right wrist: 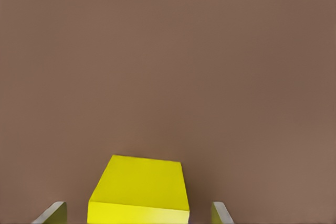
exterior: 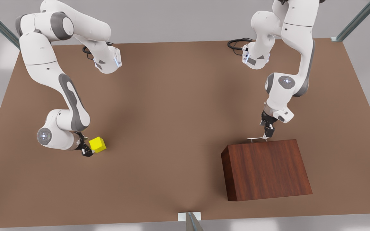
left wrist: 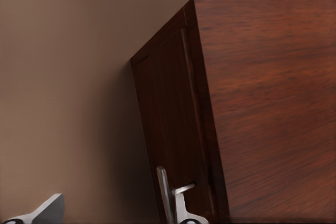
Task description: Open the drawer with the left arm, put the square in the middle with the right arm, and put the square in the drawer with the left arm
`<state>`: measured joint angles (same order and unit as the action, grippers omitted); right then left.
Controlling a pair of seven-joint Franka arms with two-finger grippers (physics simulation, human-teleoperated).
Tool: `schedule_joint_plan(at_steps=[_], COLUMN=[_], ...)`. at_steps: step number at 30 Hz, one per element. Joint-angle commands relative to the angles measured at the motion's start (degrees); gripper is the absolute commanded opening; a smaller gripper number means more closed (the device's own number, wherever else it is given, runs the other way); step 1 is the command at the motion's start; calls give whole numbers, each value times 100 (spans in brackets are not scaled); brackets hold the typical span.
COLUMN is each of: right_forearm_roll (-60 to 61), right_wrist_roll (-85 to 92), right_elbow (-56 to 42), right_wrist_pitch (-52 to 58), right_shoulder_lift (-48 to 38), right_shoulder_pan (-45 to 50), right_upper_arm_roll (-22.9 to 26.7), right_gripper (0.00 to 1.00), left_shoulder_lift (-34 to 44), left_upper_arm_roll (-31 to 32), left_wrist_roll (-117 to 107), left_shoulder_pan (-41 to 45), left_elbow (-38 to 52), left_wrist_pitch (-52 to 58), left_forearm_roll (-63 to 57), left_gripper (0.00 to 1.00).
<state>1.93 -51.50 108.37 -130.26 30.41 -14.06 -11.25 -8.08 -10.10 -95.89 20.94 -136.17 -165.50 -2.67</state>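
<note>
On a brown table [exterior: 178, 128], the right gripper [exterior: 88, 151] sits at the yellow square [exterior: 97, 144], jaws wide either side of it. The left gripper [exterior: 266, 134] straddles the handle [exterior: 255, 139] of the shut drawer [left wrist: 173, 124] in the wooden box [exterior: 265, 168], jaws wide.

A broad stretch of bare bench [exterior: 172, 128] is lying open between the yellow square [exterior: 97, 144] at the front view's left and the wooden box [exterior: 265, 170] at its right, the box blocking passage on that side.
</note>
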Motion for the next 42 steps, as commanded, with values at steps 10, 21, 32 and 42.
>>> schedule_joint_plan(at_steps=[10, 21, 32, 42], right_forearm_roll=[18, -97, -79, -114], right_wrist_roll=[-316, -387, -509, -5545], right_elbow=[-53, -123, -369, -1098], right_wrist_pitch=[-26, -17, 642, -17], right_shoulder_lift=[299, 352, -254, 220], right_shoulder_pan=[123, 211, 273, 3586], right_upper_arm_roll=[-61, -9, -553, -1169], right_gripper=[98, 66, 67, 64], left_shoulder_lift=[-176, 8, 281, 483], left_upper_arm_roll=[0, 0, 0, -27], left_wrist_roll=[0, -26, -123, -185], left_shoulder_pan=[121, 147, 314, 331], left_elbow=[55, -6, -270, -270], left_wrist_pitch=[9, 351, 589, 1160], left_forearm_roll=[12, 38, 47, 47], left_gripper=[100, 100, 100, 100])
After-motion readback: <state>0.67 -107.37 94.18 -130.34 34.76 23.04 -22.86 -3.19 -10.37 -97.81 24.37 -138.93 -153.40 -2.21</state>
